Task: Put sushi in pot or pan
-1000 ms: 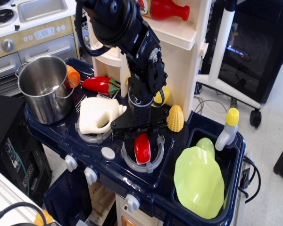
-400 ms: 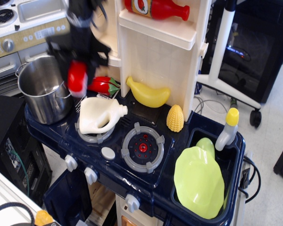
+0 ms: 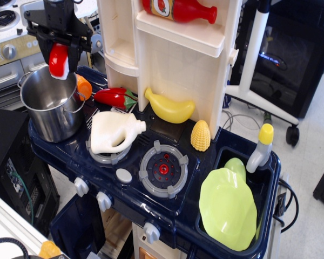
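Observation:
The sushi (image 3: 59,61), glossy red on a white base, hangs upright between the black fingers of my gripper (image 3: 59,56), which is shut on it. It is held just above the rim of the shiny steel pot (image 3: 48,102), over the pot's right half. The pot stands at the back left corner of the blue toy stove and looks empty as far as I can see inside.
A white milk jug (image 3: 112,132) lies on the left burner. A red chili (image 3: 112,97), an orange piece (image 3: 83,86), a yellow banana (image 3: 170,108) and a corn cob (image 3: 200,135) sit behind the round burner (image 3: 163,168). A green plate (image 3: 227,208) fills the sink. A ketchup bottle (image 3: 181,9) lies on the shelf.
My gripper lifted the sushi off the round burner, carried it left past the jug, and now holds it above the pot. The burner is bare.

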Tool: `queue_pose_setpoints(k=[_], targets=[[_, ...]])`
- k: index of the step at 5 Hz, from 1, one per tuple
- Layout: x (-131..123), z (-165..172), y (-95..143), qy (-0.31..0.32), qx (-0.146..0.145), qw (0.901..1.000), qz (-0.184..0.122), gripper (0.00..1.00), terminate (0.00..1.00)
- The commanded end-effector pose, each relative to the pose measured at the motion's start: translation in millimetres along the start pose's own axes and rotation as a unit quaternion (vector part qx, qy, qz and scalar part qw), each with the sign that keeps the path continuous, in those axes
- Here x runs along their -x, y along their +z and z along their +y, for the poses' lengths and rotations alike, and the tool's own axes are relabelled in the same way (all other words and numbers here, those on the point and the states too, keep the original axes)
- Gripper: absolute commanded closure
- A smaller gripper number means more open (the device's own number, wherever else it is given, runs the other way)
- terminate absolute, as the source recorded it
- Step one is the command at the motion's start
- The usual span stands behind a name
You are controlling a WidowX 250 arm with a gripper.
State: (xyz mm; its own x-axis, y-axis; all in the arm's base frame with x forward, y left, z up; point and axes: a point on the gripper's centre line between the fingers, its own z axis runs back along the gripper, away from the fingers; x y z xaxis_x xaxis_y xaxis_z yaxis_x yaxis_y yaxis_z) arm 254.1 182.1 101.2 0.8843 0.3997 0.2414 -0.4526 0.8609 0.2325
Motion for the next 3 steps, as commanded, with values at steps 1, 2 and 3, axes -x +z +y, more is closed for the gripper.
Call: queue_pose_setpoints(k=[1, 2, 3], targets=[[6.1, 18.7, 18.1, 0.024, -0.019, 0.9992, -0.025, 1.0, 0.0], [7.6, 20.7, 13.7, 0.029, -0.009, 0.9989, -0.034, 1.0, 0.0], [7.6, 20.7, 13.7, 0.029, -0.009, 0.9989, -0.034, 0.0, 0.0]])
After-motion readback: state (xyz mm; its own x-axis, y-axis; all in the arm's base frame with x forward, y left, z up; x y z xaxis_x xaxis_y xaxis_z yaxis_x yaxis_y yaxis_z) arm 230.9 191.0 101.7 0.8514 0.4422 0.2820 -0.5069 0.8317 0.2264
